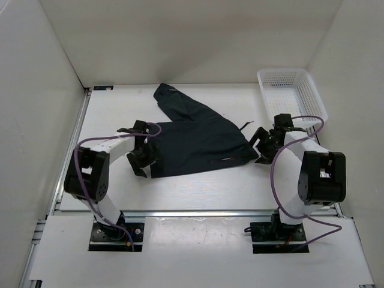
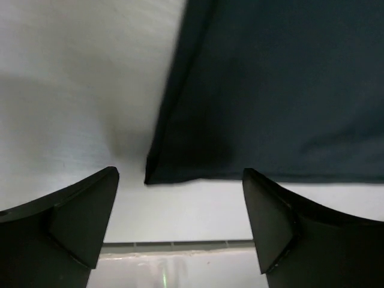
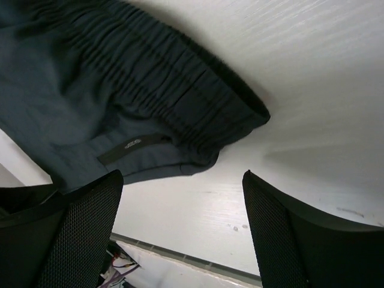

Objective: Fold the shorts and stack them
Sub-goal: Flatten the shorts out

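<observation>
The dark navy shorts (image 1: pixel 195 138) lie spread on the white table, one leg reaching toward the back left. My left gripper (image 1: pixel 141 157) is open and empty at the shorts' near left leg hem; its wrist view shows that hem corner (image 2: pixel 180 171) just beyond the fingers (image 2: pixel 78 222). My right gripper (image 1: pixel 264 144) is open and empty just right of the ribbed waistband (image 3: pixel 180 96), whose corner and a small label (image 3: pixel 129 147) lie above the fingers (image 3: pixel 282 234) in the right wrist view.
A white plastic mesh basket (image 1: pixel 292 95) stands at the back right, just behind my right arm. White walls enclose the table on three sides. A metal rail (image 1: pixel 198 213) runs along the near edge, also seen in the left wrist view (image 2: pixel 174 244).
</observation>
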### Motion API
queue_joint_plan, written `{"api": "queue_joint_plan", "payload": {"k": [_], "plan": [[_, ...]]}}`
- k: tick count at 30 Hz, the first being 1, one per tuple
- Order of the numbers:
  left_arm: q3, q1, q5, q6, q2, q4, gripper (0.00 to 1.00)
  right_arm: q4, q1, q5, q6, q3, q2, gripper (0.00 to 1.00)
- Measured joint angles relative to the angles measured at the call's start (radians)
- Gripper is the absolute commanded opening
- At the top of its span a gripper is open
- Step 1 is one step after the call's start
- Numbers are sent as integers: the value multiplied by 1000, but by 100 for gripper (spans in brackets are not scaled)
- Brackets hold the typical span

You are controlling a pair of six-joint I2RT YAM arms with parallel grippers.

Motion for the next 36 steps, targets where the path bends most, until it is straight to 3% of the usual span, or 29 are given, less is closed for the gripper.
{"api": "queue_joint_plan", "payload": {"k": [4,5,7,9,10,11,13,20,27,31,35,36], "plan": [[37,0,-8,-12,92,-6,69,32,0,0,13,0,61,77],[46,-2,-9,-11,99,-2,53,39,0,1,14,0,73,73],[61,-6,-15,-11,117,13,34,53,0,1,15,0,94,68],[76,-7,-18,-5,134,19,10,71,0,0,16,-1,112,48],[84,-7,-17,-3,141,21,10,81,0,1,16,-1,121,36],[90,-4,-18,1,145,23,10,89,0,1,14,-2,130,16],[109,4,-18,12,149,23,10,108,0,-1,23,-2,150,0],[326,75,-18,47,127,-66,10,58,17,10,-1,49,132,0],[571,159,-14,84,7,-153,10,-46,97,53,-77,230,-88,0],[546,235,-15,110,-95,-183,10,-74,225,84,-119,237,-220,0],[393,315,-36,130,-179,-195,10,-78,446,137,-120,139,-262,0],[349,334,-43,134,-189,-204,10,-78,520,154,-110,102,-260,7]]}}
